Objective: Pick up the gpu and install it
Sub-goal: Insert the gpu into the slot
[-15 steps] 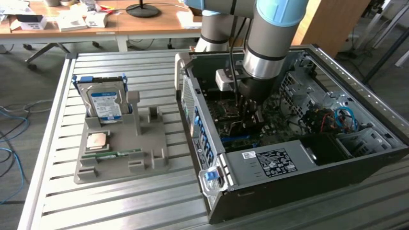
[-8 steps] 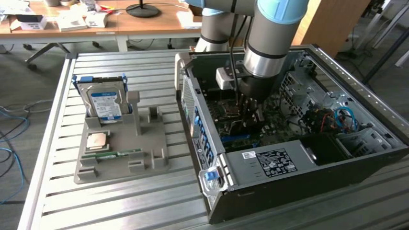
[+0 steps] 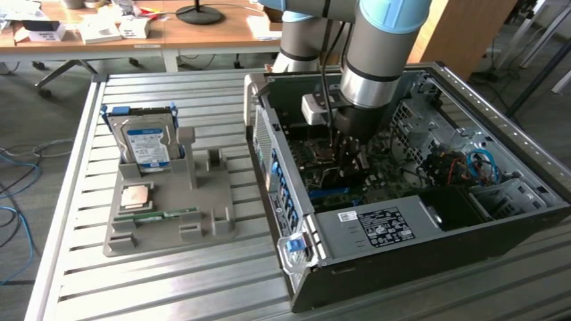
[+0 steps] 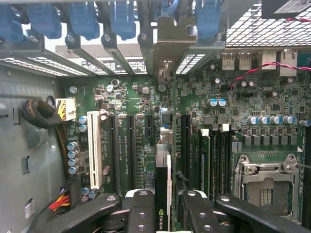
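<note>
gpu (image 4: 163, 189): held edge-on in part-closed jaws of gripper (image 4: 167, 213), bracket toward the case (image 3: 499, 221) rear, so its edge meets the motherboard (image 4: 272, 97) slot.

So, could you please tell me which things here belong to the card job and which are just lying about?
In use:
- gripper, closed on the graphics card
- computer case
- motherboard

Lying about:
- hard drive
- memory stick
- grey holder tray

Green motherboard (image 4: 141, 102), blue slot clips (image 4: 82, 22), black tool (image 4: 163, 213), blue-and-white labelled hard drive (image 3: 146, 144).
</note>
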You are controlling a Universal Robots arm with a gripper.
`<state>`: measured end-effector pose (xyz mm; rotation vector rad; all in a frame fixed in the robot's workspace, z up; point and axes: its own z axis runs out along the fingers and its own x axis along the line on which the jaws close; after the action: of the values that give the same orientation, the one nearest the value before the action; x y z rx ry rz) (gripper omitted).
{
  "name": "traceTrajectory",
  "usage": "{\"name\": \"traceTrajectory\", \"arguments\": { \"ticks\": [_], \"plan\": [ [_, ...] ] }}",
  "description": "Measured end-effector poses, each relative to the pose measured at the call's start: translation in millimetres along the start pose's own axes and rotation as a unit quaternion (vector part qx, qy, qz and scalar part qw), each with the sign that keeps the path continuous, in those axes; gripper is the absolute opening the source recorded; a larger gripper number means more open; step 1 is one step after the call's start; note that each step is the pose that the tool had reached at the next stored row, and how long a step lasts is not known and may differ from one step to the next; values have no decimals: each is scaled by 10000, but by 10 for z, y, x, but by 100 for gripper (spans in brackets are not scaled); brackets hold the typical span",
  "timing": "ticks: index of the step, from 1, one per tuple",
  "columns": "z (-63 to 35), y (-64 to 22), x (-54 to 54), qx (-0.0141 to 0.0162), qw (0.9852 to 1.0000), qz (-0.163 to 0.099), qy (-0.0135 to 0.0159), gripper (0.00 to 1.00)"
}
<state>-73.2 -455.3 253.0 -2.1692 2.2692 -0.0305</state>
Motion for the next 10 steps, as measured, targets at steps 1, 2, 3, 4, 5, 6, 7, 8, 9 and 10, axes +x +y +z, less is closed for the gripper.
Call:
{"name": "traceTrajectory", "arguments": {
  "ticks": [1, 2, 3, 4, 5, 6, 7, 8, 9, 10],
  "plan": [
    [0, -1, 0, 0, 10000, -8, 0, 26],
    [0, -2, 0, 0, 10000, -15, 0, 26],
    [0, -3, 0, 0, 10000, -18, 0, 26],
    [0, -6, 0, 0, 10000, -24, 0, 26],
    [0, -10, 0, 1, 10000, -32, 0, 26],
    [0, -13, -1, 1, 10000, -41, 0, 26],
    [0, -13, -1, 1, 10000, -47, 0, 26],
    [0, -13, -1, 1, 10000, -50, -1, 26],
    [0, -13, -1, 1, 10000, -50, 0, 26],
    [0, -13, -1, 1, 10000, -50, 0, 26]
  ]
}}
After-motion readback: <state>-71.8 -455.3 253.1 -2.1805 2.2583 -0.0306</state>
